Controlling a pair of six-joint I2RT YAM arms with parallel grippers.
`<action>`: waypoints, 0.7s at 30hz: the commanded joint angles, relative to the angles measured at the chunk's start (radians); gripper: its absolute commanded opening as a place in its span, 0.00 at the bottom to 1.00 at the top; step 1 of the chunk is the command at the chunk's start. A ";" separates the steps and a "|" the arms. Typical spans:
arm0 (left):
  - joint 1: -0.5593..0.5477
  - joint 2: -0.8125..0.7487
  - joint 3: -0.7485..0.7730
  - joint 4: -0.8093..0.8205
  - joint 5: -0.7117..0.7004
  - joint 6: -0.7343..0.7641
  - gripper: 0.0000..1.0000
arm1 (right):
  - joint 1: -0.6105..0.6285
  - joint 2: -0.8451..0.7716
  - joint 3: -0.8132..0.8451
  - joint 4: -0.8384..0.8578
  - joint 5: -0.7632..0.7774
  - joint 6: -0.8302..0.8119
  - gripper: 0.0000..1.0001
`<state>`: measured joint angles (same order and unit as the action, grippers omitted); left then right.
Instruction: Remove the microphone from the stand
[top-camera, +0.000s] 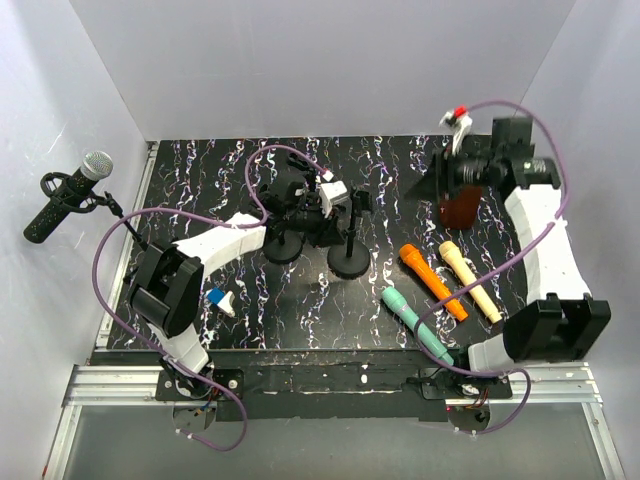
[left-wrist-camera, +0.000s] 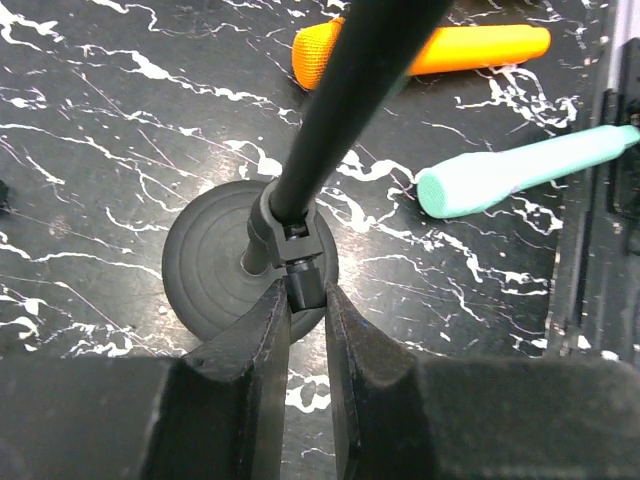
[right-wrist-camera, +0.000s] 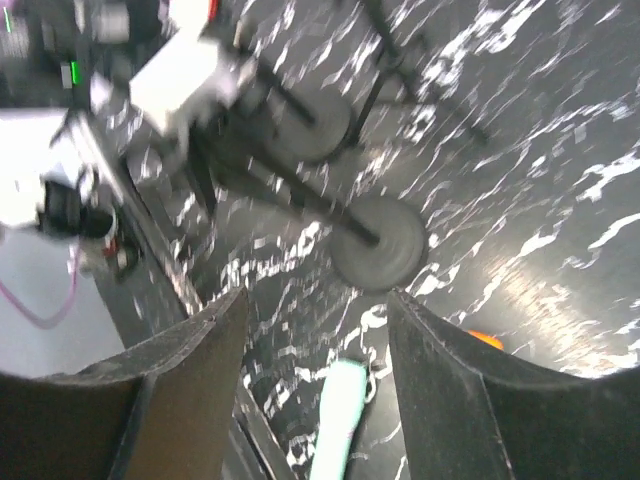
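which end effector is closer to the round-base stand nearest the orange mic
Left. The left end effector pinches the stand at the joint partway up its pole, well above the base; the right end effector hovers open, well off to its right.

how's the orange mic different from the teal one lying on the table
Colour: the orange microphone is bright orange, while the teal microphone is pale blue-green.
Place: the teal microphone lies nearer the front edge of the table. The orange microphone lies farther back, between it and a cream microphone.
Shared: both lie loose and flat, roughly parallel, with their heads pointing towards the far left.
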<state>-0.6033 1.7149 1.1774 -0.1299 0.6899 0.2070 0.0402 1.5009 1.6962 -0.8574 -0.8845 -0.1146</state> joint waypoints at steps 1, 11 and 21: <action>0.028 -0.005 0.085 -0.031 0.175 -0.047 0.00 | 0.010 -0.160 -0.344 0.286 -0.197 -0.335 0.67; 0.039 0.031 0.139 -0.119 0.237 -0.006 0.00 | 0.162 -0.076 -0.467 0.763 -0.206 -0.128 0.66; 0.040 0.063 0.177 -0.131 0.249 -0.006 0.00 | 0.248 -0.007 -0.524 0.948 -0.218 0.007 0.57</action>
<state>-0.5663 1.7954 1.2961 -0.2848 0.8848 0.1902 0.2707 1.4818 1.1847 -0.0433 -1.0737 -0.1864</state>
